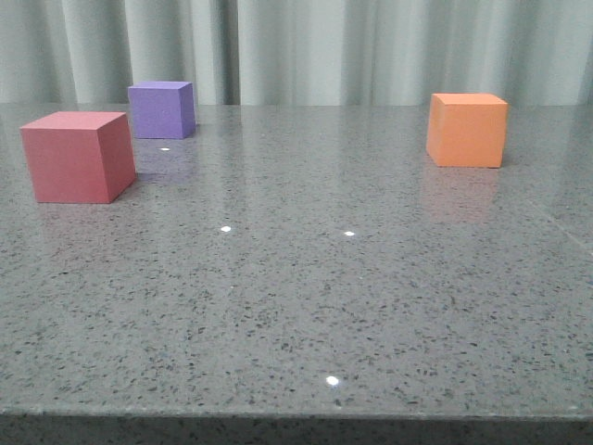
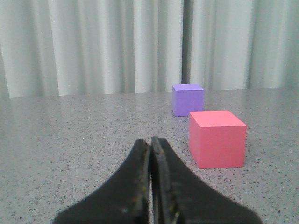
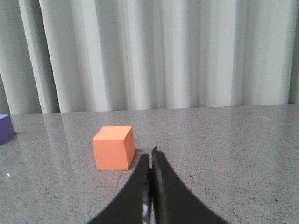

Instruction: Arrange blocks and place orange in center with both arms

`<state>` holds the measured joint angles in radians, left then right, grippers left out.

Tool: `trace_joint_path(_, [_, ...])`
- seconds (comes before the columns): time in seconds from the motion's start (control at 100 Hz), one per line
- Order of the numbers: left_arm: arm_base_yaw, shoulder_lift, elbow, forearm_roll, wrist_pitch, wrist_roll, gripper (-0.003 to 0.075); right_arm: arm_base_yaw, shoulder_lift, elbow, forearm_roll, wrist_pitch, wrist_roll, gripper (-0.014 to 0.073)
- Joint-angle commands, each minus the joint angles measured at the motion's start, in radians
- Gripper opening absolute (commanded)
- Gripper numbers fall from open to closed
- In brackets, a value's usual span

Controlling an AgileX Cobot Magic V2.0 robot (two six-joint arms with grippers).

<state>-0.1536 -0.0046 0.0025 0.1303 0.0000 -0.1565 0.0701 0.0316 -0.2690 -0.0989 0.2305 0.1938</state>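
Orange cube (image 3: 113, 148) sits just ahead and left of the right tool (image 3: 150, 156), which is closed and empty, nearer than the left tool (image 2: 150, 145), likewise closed on nothing.

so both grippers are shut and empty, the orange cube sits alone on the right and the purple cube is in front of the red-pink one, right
Not quite. In the front view the purple cube sits behind the red-pink cube, farther from the robot, not in front of it. The rest holds: the orange cube stands alone on the right, and the wrist views show the left gripper and right gripper shut and empty.
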Motion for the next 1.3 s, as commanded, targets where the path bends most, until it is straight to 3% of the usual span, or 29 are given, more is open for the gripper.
trace_joint_path(0.0, [0.003, -0.033, 0.042, 0.000, -0.082, 0.003, -0.0020, -0.008, 0.087, -0.151, 0.021, 0.057, -0.004, -0.0069])
trace_joint_path(0.17, [0.003, -0.033, 0.042, 0.000, -0.082, 0.003, -0.0020, -0.008, 0.280, -0.396, 0.020, 0.312, -0.004, -0.0069])
trace_joint_path(0.31, [0.003, -0.033, 0.042, 0.000, -0.082, 0.003, -0.0020, -0.008, 0.451, -0.559, 0.021, 0.443, -0.004, -0.0069])
trace_joint_path(0.64, [0.003, -0.033, 0.042, 0.000, -0.082, 0.003, -0.0020, -0.008, 0.677, -0.643, 0.020, 0.503, -0.004, -0.0050])
trace_joint_path(0.73, [0.003, -0.033, 0.042, 0.000, -0.082, 0.003, -0.0020, -0.008, 0.705, -0.643, 0.020, 0.532, -0.004, 0.0052])
trace_joint_path(0.95, [0.003, -0.033, 0.042, 0.000, -0.082, 0.003, -0.0020, -0.008, 0.723, -0.637, 0.020, 0.598, -0.004, 0.0534])
trace_joint_path(1.02, [0.003, -0.033, 0.042, 0.000, -0.082, 0.003, -0.0020, -0.008, 0.723, -0.635, 0.020, 0.611, -0.004, 0.0636])
trace_joint_path(1.29, [0.003, -0.033, 0.042, 0.000, -0.082, 0.003, -0.0020, -0.008, 0.723, -0.637, 0.030, 0.606, -0.004, 0.0661])
